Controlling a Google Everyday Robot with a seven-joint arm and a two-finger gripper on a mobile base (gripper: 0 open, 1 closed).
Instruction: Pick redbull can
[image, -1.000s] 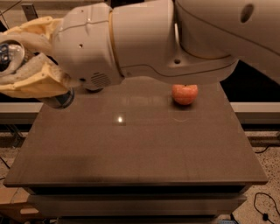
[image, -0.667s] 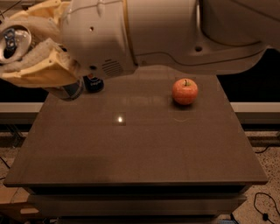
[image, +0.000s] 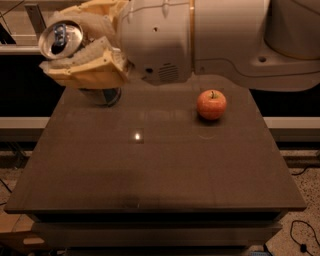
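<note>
My gripper (image: 75, 52) is at the upper left, above the back left corner of the dark table (image: 160, 170). Its cream fingers (image: 95, 67) are shut around a can with a shiny silver top and pull tab (image: 61, 39), held tilted in the air. I take it for the redbull can. Its body is mostly hidden by the fingers, so no lettering shows.
A dark can-like object (image: 103, 96) stands on the table just under the gripper, mostly hidden by it. A red apple (image: 211, 104) sits at the back right. The big white arm (image: 210, 40) spans the top of the view.
The gripper with the can has moved right and upward. The arm has lifted off the apple's side, so the whole apple now shows.
</note>
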